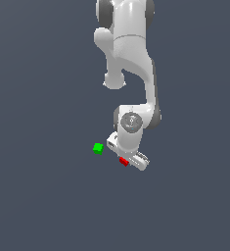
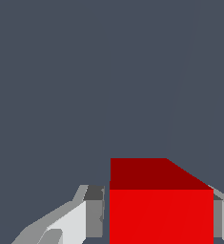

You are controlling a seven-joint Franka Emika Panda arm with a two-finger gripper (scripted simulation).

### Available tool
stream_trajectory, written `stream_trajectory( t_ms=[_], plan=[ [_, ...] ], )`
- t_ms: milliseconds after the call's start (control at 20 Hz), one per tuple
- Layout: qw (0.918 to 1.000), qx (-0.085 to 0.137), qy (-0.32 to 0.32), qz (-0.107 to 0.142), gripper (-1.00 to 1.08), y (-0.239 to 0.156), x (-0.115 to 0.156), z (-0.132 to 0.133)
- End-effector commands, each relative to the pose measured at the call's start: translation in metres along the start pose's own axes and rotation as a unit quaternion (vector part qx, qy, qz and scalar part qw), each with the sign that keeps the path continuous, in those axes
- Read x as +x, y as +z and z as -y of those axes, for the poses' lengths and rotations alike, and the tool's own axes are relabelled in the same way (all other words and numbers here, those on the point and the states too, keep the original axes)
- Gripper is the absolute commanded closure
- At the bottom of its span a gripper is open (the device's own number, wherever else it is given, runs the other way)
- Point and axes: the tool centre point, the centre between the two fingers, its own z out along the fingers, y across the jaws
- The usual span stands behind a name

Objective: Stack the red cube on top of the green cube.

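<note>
The red cube (image 1: 124, 162) sits between the fingers of my white gripper (image 1: 129, 161), low over the dark grey floor. In the wrist view the red cube (image 2: 161, 214) fills the space between the two fingers: one grey pad (image 2: 95, 212) lies almost against one side, and the other pad (image 2: 222, 217) touches the opposite side. The gripper (image 2: 158, 209) is not yet quite shut on the cube. I cannot tell whether the cube rests on the floor or is just off it. The green cube (image 1: 98, 148) stands alone a short way to the exterior view's left of the gripper, slightly farther back. It is out of the wrist view.
The white arm (image 1: 128, 59) comes down from the top of the exterior view. The floor (image 1: 48, 196) is a plain dark grey surface, with nothing else on it in view.
</note>
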Motion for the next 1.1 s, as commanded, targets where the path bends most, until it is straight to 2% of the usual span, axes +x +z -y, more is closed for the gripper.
stream_trajectory(
  t_ms=[0,650,1050],
  plan=[
    [1.0,0.0,0.0,0.0,1.08,0.0,0.0,0.001],
    [1.0,0.0,0.0,0.0,1.08,-0.005,0.0,0.0],
    [1.0,0.0,0.0,0.0,1.08,-0.046,-0.001,0.0]
  ],
)
